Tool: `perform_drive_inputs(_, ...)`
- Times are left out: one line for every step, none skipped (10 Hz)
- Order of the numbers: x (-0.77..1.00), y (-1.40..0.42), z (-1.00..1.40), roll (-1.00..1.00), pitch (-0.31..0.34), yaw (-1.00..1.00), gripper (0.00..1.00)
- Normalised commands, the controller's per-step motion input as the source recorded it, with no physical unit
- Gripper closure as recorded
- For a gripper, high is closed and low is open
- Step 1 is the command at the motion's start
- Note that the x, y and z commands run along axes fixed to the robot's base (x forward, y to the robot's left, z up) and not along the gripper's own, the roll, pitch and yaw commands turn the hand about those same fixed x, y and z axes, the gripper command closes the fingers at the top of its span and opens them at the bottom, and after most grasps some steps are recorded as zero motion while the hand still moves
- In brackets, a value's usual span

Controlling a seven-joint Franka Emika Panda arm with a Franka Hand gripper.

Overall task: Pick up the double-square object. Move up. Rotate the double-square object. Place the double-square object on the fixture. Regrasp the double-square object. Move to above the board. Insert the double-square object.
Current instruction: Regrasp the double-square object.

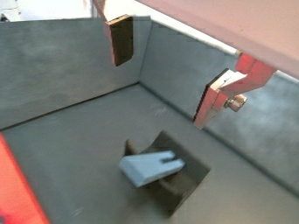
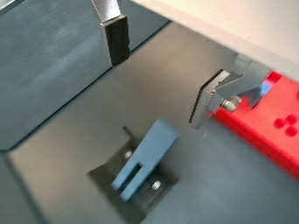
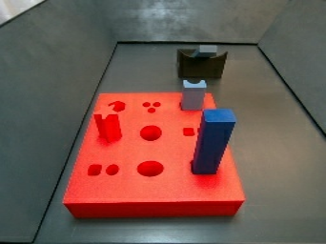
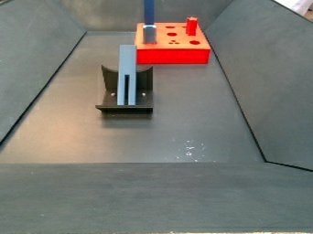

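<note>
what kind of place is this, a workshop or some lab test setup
Most likely a lab test cell for robot assembly: a grey walled bin, a red board with shaped holes, and the double-square object resting on the dark fixture. The open gripper hangs above, holding nothing.

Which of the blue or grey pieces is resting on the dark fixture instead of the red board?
The pale double-square object: it leans on the fixture beneath the open gripper, unlike the tall blue block and grey peg.

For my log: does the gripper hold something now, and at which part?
Nothing is held. In both wrist views the gripper is open above the floor, its fingers bare. The double-square object rests on the fixture.
</note>
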Motion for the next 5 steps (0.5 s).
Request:
perform_drive_inputs(0.04,-0.03,0.0,1.0,0.045,0.05,0.0)
perform_drive_inputs(0.06,-0.03,0.0,1.0,0.062,0.05,0.0)
perform_drive_inputs(0.08,-0.03,0.0,1.0,0.086,0.06,0.0)
perform_drive_inputs(0.09,-0.04,-0.01,1.0,0.099,0.07,0.0)
perform_drive_inputs(0.1,-0.04,-0.01,1.0,0.131,0.08,0.0)
